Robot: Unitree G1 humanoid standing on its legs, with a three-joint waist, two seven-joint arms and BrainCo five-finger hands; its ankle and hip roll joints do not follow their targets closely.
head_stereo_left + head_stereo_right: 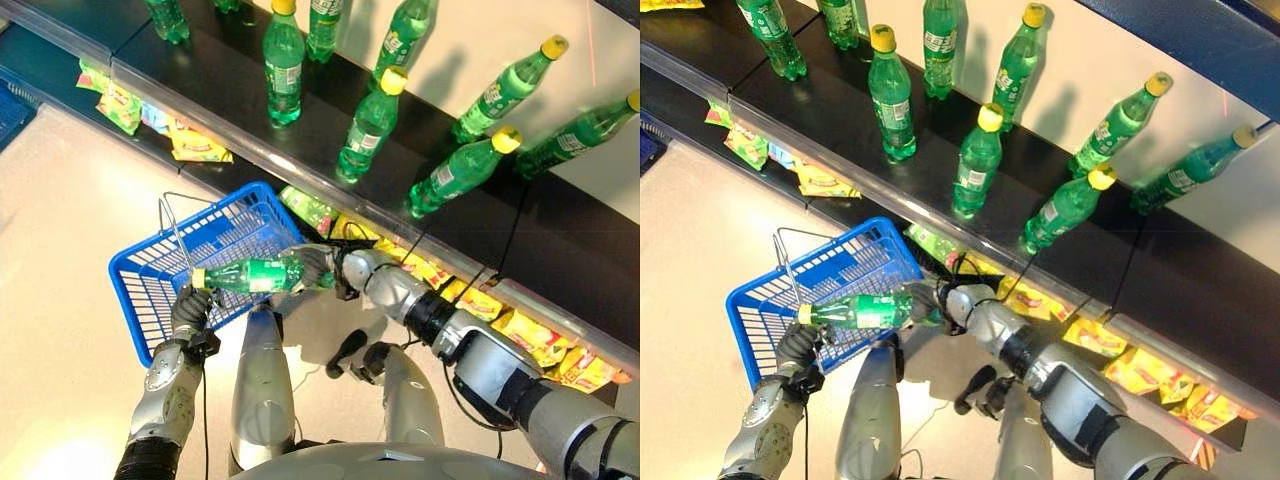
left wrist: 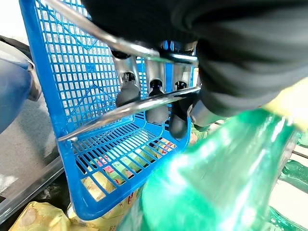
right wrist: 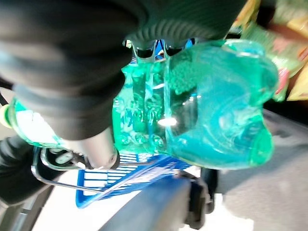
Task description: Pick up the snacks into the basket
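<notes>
**Green bottle held over blue basket**

Right hand, centre of the head view, is wrapped round the base of a green plastic bottle with a yellow cap. The bottle lies roughly level, cap toward frame left, above the near rim of the blue plastic mesh basket.

Left hand, lower left, has its fingers curled round the basket's metal wire handles; the bottle cap sits just beside this hand.

Yellow and green snack packets lie on the lower shelf, running from upper left to lower right. Upright green bottles stand on the dark upper shelf across the top of the frame.
</notes>
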